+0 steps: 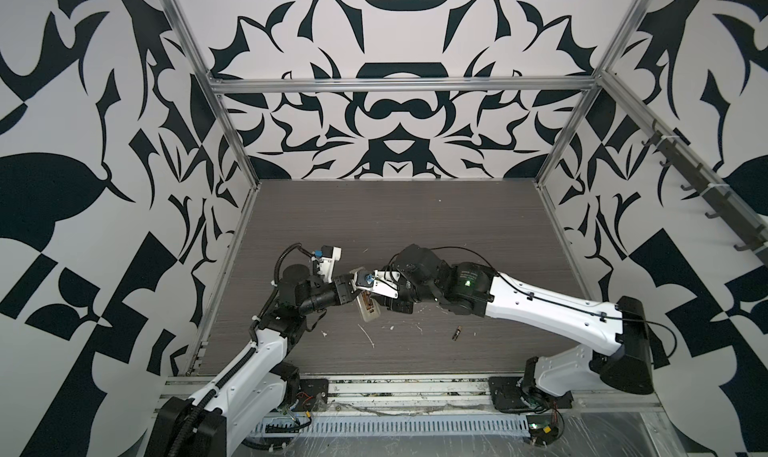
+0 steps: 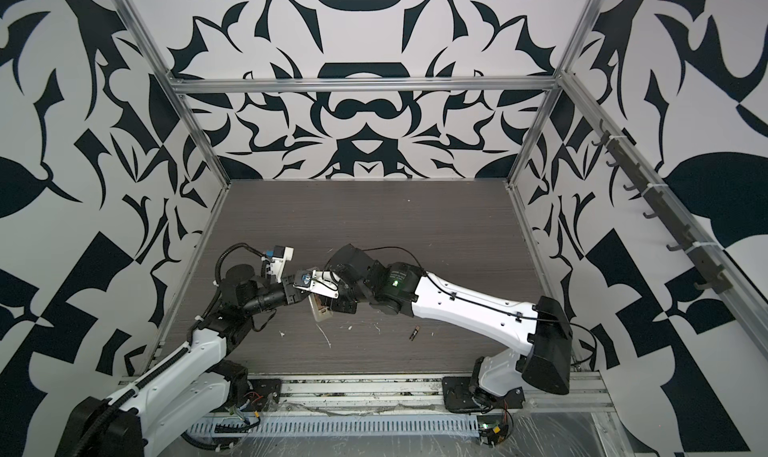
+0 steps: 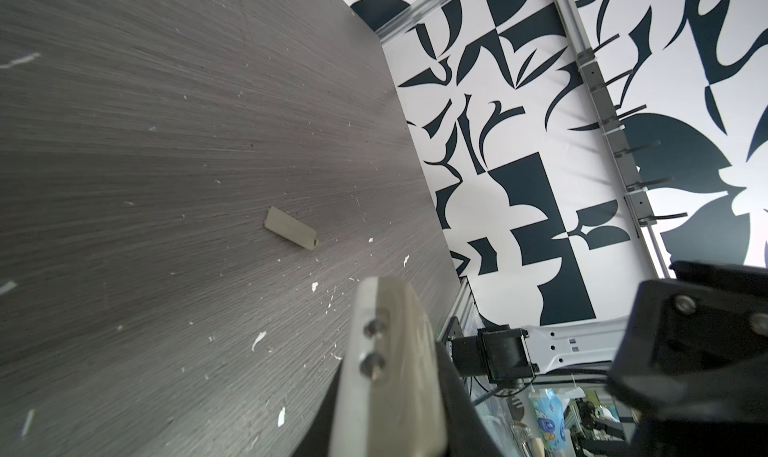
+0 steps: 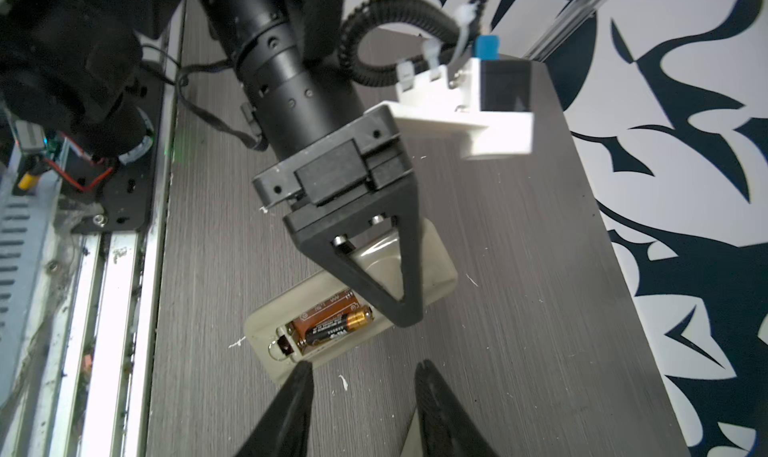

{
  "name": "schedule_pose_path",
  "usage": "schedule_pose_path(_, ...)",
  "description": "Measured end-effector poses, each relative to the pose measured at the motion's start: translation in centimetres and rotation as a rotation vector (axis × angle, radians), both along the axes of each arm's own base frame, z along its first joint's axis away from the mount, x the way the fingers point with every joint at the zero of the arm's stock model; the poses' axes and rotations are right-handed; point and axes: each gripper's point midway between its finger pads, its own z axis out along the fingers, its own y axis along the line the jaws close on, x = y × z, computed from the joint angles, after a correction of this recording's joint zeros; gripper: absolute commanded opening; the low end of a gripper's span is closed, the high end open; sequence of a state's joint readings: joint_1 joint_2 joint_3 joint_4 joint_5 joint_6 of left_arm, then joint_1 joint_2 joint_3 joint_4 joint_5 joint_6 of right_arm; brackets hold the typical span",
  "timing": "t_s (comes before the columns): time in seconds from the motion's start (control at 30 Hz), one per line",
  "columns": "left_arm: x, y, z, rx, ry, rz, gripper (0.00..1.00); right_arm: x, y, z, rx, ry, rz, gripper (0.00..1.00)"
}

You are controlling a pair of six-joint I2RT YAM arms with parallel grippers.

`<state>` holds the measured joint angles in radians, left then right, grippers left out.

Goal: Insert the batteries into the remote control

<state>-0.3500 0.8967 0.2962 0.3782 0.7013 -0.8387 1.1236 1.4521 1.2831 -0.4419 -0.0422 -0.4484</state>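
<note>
The left gripper (image 4: 405,309) holds the remote control (image 4: 438,268) tight; one battery (image 4: 336,330) lies inside; the right gripper (image 4: 361,369) is open, empty.

Nothing legible; print on the battery (image 4: 336,329) in the remote control (image 4: 437,264) blurs.

Colours: remote control (image 4: 434,268) back beige; battery (image 4: 332,331), just ahead of right gripper (image 4: 363,365) jaws, black w/ copper-gold end; table (image 4: 519,268) grey wood-grain w/ white flecks.
</note>
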Motion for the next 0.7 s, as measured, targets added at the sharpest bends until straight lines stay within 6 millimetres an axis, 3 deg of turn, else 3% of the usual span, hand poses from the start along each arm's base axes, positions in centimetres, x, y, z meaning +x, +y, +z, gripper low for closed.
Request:
schedule_pose_path(0.33,-0.7,-0.9,-0.6,0.004,0.021,-0.047,0.00,0.1,0.8,-3.5,-0.117,0.000,0.071,0.43)
schedule_pose_path(0.7,-1.0,-1.1,-0.5,0.003,0.021,-0.059,0.00,0.6,0.4,-4.0,-0.138,-0.002,0.090,0.34)
